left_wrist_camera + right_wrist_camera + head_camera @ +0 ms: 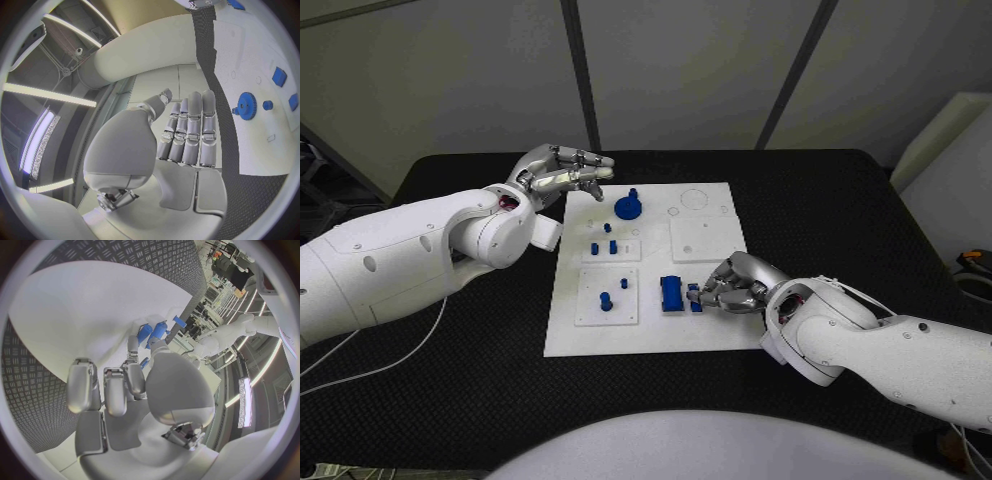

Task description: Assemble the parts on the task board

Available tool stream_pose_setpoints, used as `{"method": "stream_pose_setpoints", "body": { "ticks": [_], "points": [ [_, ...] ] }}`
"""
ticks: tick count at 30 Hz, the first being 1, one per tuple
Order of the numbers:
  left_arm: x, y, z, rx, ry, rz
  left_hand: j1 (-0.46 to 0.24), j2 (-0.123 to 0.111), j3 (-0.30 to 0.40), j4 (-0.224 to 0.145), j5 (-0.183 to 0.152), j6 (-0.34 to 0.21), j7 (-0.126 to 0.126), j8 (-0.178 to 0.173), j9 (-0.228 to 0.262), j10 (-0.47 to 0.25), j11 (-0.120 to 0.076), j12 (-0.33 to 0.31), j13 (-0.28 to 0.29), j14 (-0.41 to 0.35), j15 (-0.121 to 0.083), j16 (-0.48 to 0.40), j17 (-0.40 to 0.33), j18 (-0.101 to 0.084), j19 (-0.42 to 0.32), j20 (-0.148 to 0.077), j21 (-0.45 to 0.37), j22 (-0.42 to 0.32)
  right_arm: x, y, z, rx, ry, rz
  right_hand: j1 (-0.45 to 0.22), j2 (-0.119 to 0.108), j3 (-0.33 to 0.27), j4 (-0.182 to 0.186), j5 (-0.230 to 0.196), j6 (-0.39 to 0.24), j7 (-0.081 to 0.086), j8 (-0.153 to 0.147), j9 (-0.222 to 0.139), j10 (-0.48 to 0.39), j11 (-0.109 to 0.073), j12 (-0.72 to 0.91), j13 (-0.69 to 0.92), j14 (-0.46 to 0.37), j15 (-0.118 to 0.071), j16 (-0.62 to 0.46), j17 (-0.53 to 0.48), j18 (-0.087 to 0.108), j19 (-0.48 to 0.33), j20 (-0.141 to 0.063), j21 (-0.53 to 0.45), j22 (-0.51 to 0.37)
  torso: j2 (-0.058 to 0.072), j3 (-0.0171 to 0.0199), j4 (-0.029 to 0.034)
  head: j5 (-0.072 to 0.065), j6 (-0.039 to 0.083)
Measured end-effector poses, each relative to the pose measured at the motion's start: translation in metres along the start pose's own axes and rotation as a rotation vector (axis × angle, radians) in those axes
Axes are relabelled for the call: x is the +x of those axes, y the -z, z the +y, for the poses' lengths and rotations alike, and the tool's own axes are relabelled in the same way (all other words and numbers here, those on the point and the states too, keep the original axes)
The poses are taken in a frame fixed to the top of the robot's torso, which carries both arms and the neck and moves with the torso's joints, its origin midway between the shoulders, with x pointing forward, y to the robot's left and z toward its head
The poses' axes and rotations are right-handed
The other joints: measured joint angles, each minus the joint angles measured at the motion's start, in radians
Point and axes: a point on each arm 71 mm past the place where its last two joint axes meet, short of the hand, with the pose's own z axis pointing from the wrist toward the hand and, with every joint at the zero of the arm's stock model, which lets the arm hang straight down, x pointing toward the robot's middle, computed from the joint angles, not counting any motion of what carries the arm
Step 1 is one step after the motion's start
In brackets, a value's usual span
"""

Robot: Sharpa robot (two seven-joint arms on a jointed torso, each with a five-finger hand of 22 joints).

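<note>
Blue part [694, 297] (small) pinched by right hand [730, 284].

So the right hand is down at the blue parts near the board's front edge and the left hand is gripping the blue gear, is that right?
Not quite. The right hand is at the blue parts near the task board's front edge, but the left hand holds nothing. The head view shows it raised beside the board's far corner, clear of the blue gear.

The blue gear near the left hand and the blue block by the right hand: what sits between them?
In the head view, small blue pegs stand between the gear and the block.
</note>
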Motion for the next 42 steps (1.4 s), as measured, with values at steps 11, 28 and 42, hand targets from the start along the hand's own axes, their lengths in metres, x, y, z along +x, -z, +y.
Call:
{"method": "stream_pose_setpoints", "body": {
  "ticks": [11,28,42],
  "points": [
    [0.000,0.000,0.000,0.000,0.000,0.000,0.000,0.000,0.000,0.000,0.000,0.000,0.000,0.000,0.000,0.000,0.000,0.000,0.000,0.000,0.000,0.000,0.000,0.000,0.000,0.000,0.000,0.000,-0.003,0.004,-0.002,-0.010,0.009,-0.008,-0.033,0.018,-0.041,0.001,-0.064,0.000,0.000,0.011,0.007,0.000,0.000,0.000,0.000,0.000,0.000,0.004,0.000,0.000,0.000,0.000,0.000,0.000,0.000,-0.0004,0.0001,-0.002,-0.002],
    [-0.001,0.000,0.000,-0.001,-0.001,-0.002,0.000,0.000,0.000,0.000,0.000,0.000,0.000,0.000,0.000,0.000,0.000,0.000,0.000,0.000,0.000,0.000,0.000,0.000,0.000,0.000,0.000,0.000,-0.009,0.013,-0.008,-0.052,0.042,-0.001,0.060,0.023,-0.064,-0.062,-0.188,-0.007,0.000,0.023,0.018,0.000,0.000,0.000,0.000,0.000,0.000,0.004,0.001,0.000,0.000,0.000,0.000,0.000,-0.001,-0.0006,0.0000,-0.004,0.001],
    [-0.001,0.000,0.000,-0.001,-0.001,-0.003,0.000,0.000,0.000,0.000,0.000,0.000,0.000,0.000,0.000,-0.004,-0.004,0.000,0.001,0.000,0.000,0.000,-0.003,0.000,0.000,0.000,0.000,-0.002,-0.007,0.010,-0.007,-0.073,0.068,0.014,0.069,0.027,-0.067,-0.065,-0.191,-0.007,0.000,0.027,0.018,0.000,0.000,0.000,0.001,0.000,0.000,0.004,0.000,0.000,0.000,0.000,0.000,0.000,0.000,-0.0002,0.0006,-0.006,-0.002]
  ]
}}
